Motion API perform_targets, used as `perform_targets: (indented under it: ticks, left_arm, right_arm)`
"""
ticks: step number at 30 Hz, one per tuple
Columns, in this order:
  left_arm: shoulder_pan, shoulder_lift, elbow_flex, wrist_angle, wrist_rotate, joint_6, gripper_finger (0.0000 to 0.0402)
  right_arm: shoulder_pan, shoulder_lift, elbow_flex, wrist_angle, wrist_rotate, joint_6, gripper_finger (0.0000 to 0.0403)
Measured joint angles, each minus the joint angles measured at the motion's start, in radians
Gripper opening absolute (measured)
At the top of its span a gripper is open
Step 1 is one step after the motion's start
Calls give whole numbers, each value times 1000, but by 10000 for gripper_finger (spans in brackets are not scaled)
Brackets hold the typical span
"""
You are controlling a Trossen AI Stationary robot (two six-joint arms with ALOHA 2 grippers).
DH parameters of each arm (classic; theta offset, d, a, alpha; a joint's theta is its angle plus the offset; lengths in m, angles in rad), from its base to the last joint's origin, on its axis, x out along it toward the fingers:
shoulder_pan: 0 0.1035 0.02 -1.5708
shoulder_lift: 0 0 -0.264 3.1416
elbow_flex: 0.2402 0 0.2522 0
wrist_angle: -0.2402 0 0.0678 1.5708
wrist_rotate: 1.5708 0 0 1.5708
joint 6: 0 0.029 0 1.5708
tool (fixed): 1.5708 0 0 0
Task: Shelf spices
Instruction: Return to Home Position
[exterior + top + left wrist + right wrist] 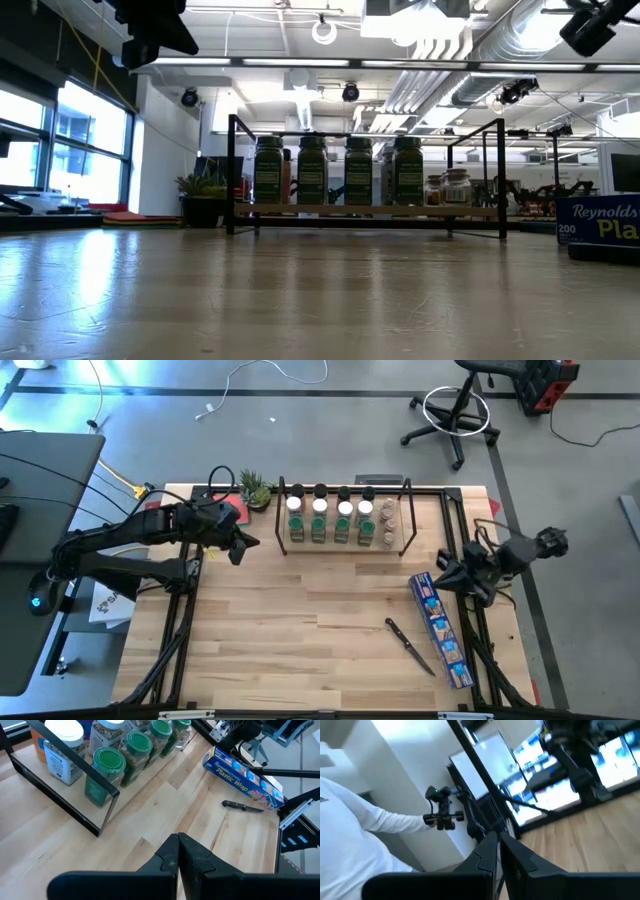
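The shelf (345, 518), a black-rod rack with wood boards, stands at the table's far middle. On it stand the spices (330, 518): several jars in rows, green-capped ones in front (109, 761), white-capped ones behind (65, 732), small clear jars at its right end (450, 187). My left gripper (240, 550) hovers shut above the table, left of the shelf's left end; its shut fingers (178, 851) show in the left wrist view. My right gripper (445, 568) is shut, raised at the table's right edge, holding nothing; its fingers (498, 847) point leftward over the table.
A long blue plastic-wrap box (440, 628) lies near the right edge, and a black-handled knife (410, 645) lies left of it. A small plant (255, 490) stands at the far left corner. A person's white sleeve (365, 815) shows beyond the table in the right wrist view.
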Motion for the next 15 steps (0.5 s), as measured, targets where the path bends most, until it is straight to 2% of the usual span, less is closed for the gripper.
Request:
perform_targets:
  ticks: [8,15]
  left_arm:
    - [0,0,0,4,-35,12,1]
    - [0,-3,-1,157,-53,132,1]
  right_arm:
    - [0,-38,-257,367,-41,-31,16]
    - [-28,-36,-256,360,-112,-162,16]
